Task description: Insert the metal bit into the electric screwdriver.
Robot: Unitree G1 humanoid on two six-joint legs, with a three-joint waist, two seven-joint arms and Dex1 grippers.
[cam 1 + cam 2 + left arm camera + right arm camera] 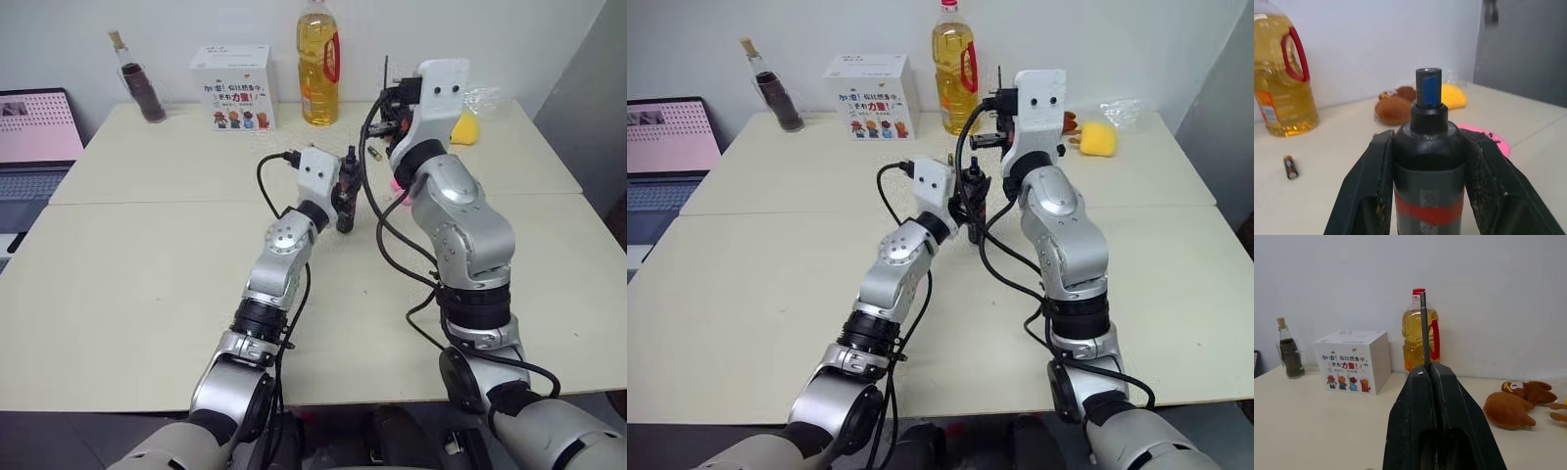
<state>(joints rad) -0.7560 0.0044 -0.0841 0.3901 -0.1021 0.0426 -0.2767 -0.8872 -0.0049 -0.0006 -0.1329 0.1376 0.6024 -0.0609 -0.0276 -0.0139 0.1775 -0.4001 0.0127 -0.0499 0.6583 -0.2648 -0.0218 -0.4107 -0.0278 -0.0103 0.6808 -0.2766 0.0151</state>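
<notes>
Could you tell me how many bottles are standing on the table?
2: a tall oil bottle at the far edge, and a small dark corked bottle at the far left corner.

The screwdriver point(1428, 161) looks like smooth, slightly glossy black plastic, the thin bit point(1423, 328) dull grey metal, the far oil bottle point(1421, 333) clear shiny plastic.

An office-like test room is suggested by pale tabletops point(147, 294), an open laptop point(34, 137), and bare white walls point(1498, 293).
</notes>
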